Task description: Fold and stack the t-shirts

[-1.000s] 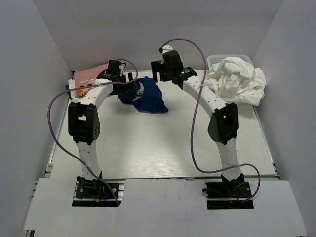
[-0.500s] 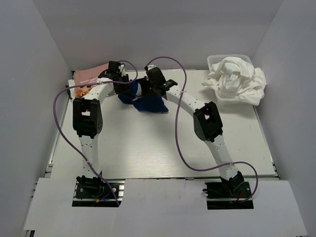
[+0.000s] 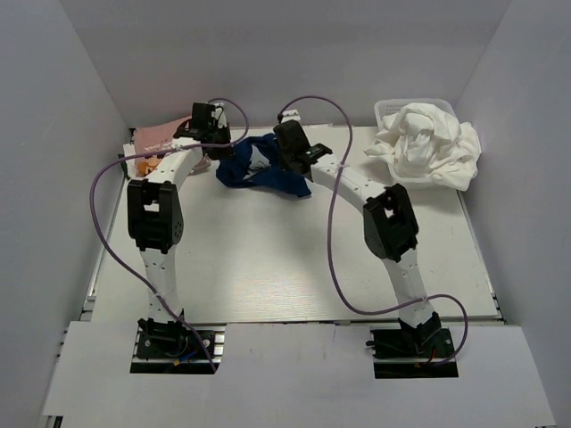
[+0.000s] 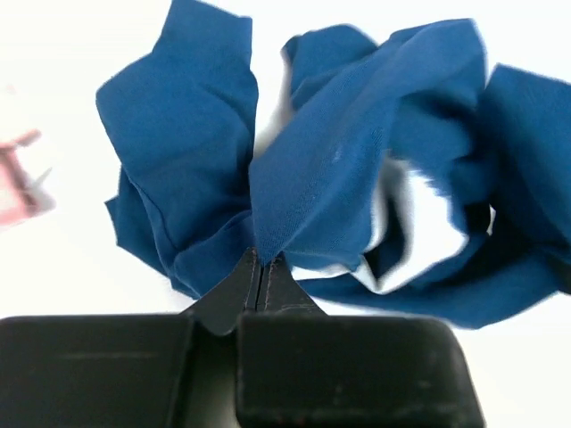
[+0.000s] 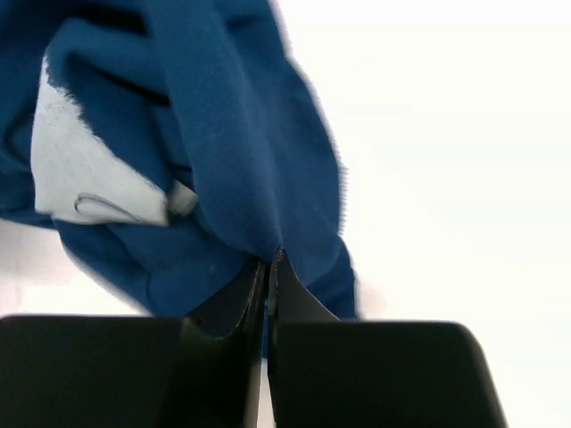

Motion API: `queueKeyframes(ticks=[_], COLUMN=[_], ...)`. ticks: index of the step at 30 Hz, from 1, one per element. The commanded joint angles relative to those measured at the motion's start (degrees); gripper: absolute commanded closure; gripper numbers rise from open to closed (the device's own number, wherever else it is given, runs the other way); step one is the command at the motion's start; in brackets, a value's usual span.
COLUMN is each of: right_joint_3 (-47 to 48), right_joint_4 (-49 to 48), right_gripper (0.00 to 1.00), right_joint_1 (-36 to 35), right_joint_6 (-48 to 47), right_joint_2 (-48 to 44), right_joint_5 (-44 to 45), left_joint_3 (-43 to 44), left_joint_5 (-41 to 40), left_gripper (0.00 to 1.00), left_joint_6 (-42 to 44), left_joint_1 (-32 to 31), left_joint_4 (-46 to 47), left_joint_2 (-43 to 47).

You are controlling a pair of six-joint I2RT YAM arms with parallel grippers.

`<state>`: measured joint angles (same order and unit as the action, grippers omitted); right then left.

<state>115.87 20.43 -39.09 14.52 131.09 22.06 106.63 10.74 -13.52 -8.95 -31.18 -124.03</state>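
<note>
A crumpled navy blue t-shirt (image 3: 259, 169) lies at the back middle of the table. My left gripper (image 3: 219, 153) is shut on a fold at the shirt's left side; the pinched cloth (image 4: 294, 192) rises from the closed tips of my left gripper (image 4: 260, 259). At the shirt's right side my right gripper (image 3: 287, 162) is shut on another fold (image 5: 223, 169), the cloth running up out of the closed tips of my right gripper (image 5: 268, 259). White t-shirts (image 3: 428, 147) are heaped in the basket at the back right. A pink t-shirt (image 3: 161, 135) lies at the back left.
The white mesh basket (image 3: 389, 109) stands in the back right corner under the white heap. Grey walls close the table on three sides. A pink edge (image 4: 13, 174) shows at the left of the left wrist view.
Both grippers have gone from open to shut on the navy shirt. The right arm came down to the shirt, and the shirt has been drawn wider.
</note>
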Motion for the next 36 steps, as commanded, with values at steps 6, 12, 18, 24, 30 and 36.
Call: queueKeyframes(ticks=[6, 12, 18, 24, 30, 36], right_joint_3=[-19.1, -23.8, -26.0, -24.1, -22.7, -25.1], right_joint_4=[-17.6, -23.2, -24.8, -15.2, -0.9, 10.3], right_gripper=[1.00, 1.00, 1.00, 1.00, 1.00, 1.00], right_joint_1=[0.5, 0.3, 0.3, 0.5, 3.4, 14.0], right_joint_6=[-10.4, -18.4, -20.1, -15.2, -7.3, 3.1], right_joint_2=[-33.4, -50.7, -63.1, -66.8, -59.6, -45.9], right_joint_5=[8.2, 15.8, 18.2, 19.6, 29.8, 9.1], left_joint_3=[8.6, 10.1, 0.9, -7.0, -6.9, -8.6], left_joint_5=[-5.2, -9.0, -7.2, 2.3, 5.1, 4.4], left_gripper=[1.00, 1.00, 1.00, 1.00, 1.00, 0.22], left_joint_6=[-0.5, 1.2, -0.6, -4.8, -10.0, -11.4], left_joint_1=[0.2, -0.5, -0.5, -0.5, -0.5, 0.0], left_joint_4=[-2.1, -1.7, 5.3, 8.6, -1.9, -9.1], left_joint_2=[16.8, 30.3, 48.1, 56.9, 46.8, 32.2])
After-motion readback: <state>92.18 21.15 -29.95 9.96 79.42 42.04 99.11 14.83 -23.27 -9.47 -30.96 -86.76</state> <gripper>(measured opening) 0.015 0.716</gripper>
